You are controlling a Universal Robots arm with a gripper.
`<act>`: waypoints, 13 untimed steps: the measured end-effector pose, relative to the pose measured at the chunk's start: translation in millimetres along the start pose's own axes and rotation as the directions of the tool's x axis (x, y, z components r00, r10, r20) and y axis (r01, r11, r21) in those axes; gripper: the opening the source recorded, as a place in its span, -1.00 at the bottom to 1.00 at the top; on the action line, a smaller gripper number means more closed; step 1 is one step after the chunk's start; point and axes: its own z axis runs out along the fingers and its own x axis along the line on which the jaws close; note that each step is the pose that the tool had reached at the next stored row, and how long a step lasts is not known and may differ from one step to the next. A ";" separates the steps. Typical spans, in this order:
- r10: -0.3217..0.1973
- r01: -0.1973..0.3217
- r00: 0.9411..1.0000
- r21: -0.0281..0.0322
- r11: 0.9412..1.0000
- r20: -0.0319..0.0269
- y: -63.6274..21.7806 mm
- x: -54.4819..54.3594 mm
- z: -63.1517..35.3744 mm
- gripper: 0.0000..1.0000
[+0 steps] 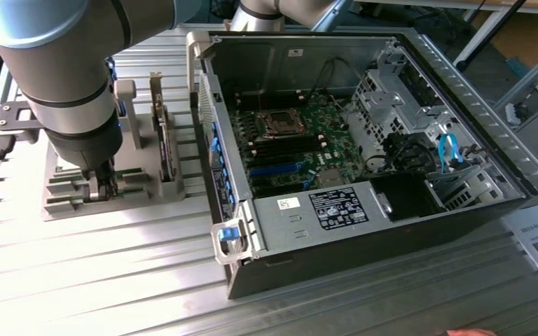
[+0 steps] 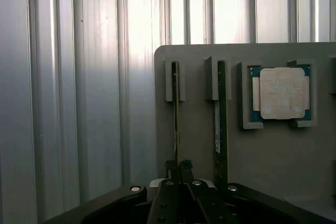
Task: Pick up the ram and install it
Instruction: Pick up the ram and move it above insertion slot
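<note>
My gripper (image 2: 178,167) sits low in the grey holder (image 2: 273,161), fingers pinched on the ram (image 2: 176,119), which stands on edge in its slot. Its long axis runs straight out from between the fingertips. The twin stick (image 2: 221,124) lies parallel just beside it, outside the grip. The open computer case (image 1: 260,59) lies toward the exterior view's right.

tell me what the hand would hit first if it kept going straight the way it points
Probably the grey holder, right beneath the ram that the hand is shut on; depth there is unclear.
</note>
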 end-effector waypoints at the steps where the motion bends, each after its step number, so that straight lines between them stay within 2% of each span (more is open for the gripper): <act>1: 0.000 0.000 1.000 0.000 1.000 0.000 0.1 0.0 -1.5 -0.76; 7: 0.000 0.000 1.000 0.000 1.000 0.000 0.7 -0.4 -17.2 -0.76; 13: 0.000 0.000 1.000 0.000 1.000 0.000 2.1 -1.1 -52.5 -0.76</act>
